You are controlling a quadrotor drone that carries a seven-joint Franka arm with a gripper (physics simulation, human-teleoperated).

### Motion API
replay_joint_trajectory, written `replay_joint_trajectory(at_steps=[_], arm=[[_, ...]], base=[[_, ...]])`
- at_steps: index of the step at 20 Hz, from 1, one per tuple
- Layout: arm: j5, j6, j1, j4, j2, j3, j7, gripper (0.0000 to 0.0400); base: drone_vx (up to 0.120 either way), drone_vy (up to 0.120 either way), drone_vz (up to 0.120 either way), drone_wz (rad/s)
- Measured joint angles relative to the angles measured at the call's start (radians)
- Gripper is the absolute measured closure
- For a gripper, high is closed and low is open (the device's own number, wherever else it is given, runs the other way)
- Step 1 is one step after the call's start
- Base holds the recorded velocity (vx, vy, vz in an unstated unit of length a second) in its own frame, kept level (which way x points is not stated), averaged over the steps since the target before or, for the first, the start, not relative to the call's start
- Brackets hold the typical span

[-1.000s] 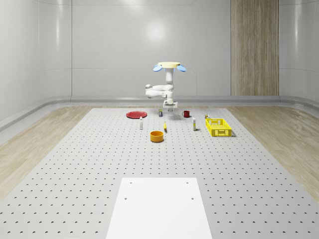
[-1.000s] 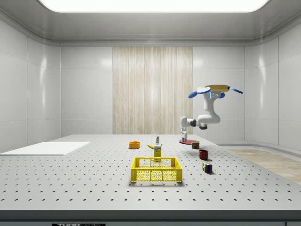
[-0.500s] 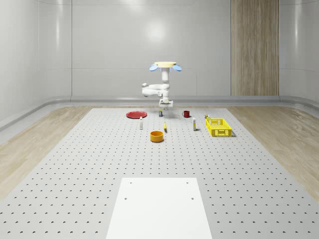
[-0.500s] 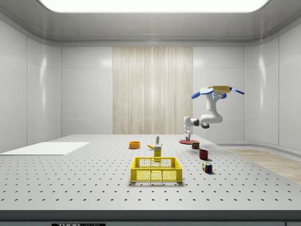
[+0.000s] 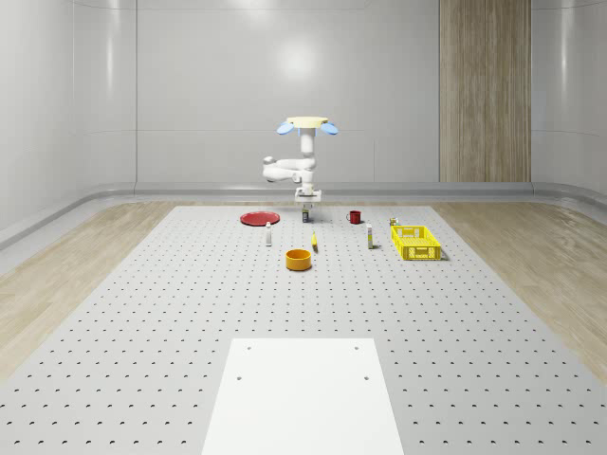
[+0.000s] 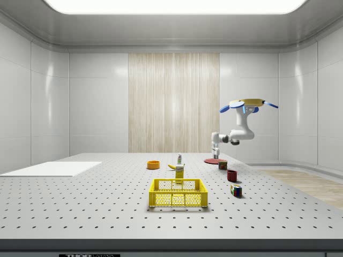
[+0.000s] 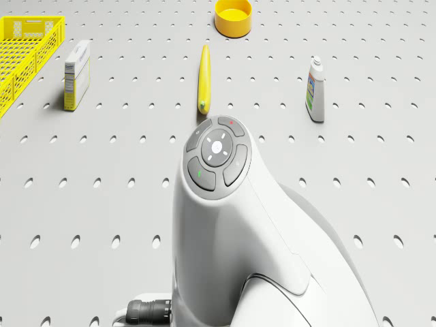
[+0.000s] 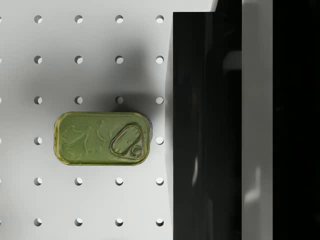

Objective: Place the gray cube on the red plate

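The red plate lies flat at the far end of the perforated table; it is also in the side view. The drone hovers above the table a little to the whole-scene view's right of the plate. Its arm hangs down to the gripper, which is held clear of the table directly over a green tin can. In the wrist view a dark, glossy part of the gripper sits close up.
A red mug, a yellow basket, an orange bowl, a banana, a small bottle and a carton stand on the table. A coloured puzzle cube lies near the mug.
Drone, arm and gripper have shifted toward the whole-scene view's left, from between the can and the mug to over the can, closer to the red plate. The table objects have not moved.
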Motion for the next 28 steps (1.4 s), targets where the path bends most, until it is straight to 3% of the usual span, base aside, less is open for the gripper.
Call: replay_joint_trajectory(at_steps=[5,17,23,28], arm=[[0.004,0.009,-0.002,0.0,-0.01,0.002,0.002,0.015],[0.013,0.029,-0.006,0.001,-0.031,0.005,0.005,0.015],[0.017,0.038,-0.008,0.002,-0.041,0.006,0.006,0.015],[0.019,0.045,-0.009,0.002,-0.048,0.007,0.008,0.015]], base=[[0.0,-0.12,0.0,0.0],[-0.1,-0.12,0.0,0.0],[-0.007,-0.12,0.0,0.0],[-0.12,-0.12,0.0,0.0]])
